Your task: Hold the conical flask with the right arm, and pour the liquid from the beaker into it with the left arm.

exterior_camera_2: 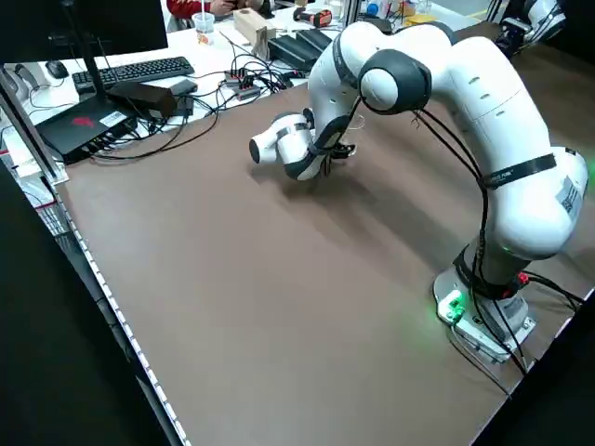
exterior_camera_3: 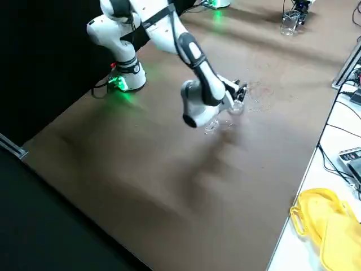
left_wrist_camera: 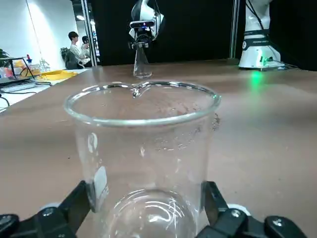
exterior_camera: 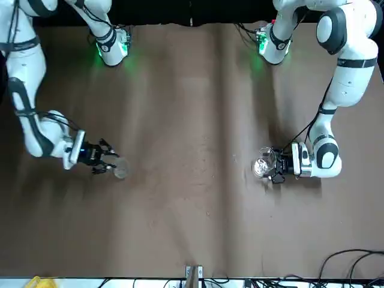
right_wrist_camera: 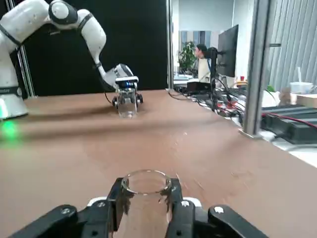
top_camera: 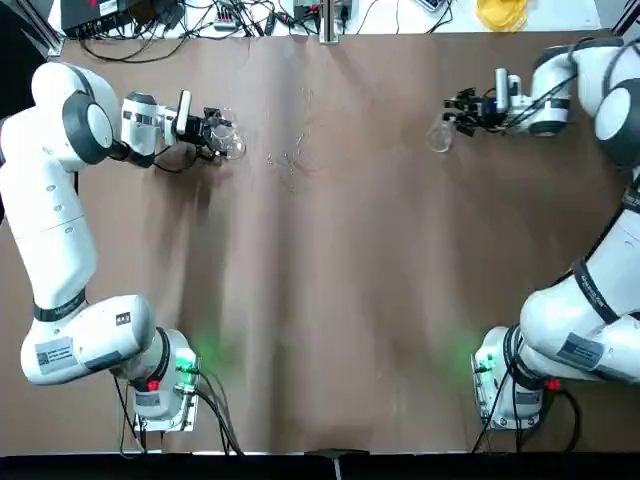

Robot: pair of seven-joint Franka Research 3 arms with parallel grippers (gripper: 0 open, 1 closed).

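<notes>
Left gripper [top_camera: 218, 135] clamps the beaker [top_camera: 228, 138]; the flask [top_camera: 439, 135], clamped by the right gripper [top_camera: 462, 112], stands upright well apart, straight ahead across the table.

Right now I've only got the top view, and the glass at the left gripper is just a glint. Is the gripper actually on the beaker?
Observer: Yes. In the left wrist view the left gripper has a finger against each side of the beaker, low on its wall.
Operator: Is it lifted yet?
Observer: No. Seen from the right wrist camera, the beaker stands upright on the table.
Operator: And the flask?
Observer: The right gripper is shut on the neck of the conical flask, which stands upright with its mouth facing up.
</notes>
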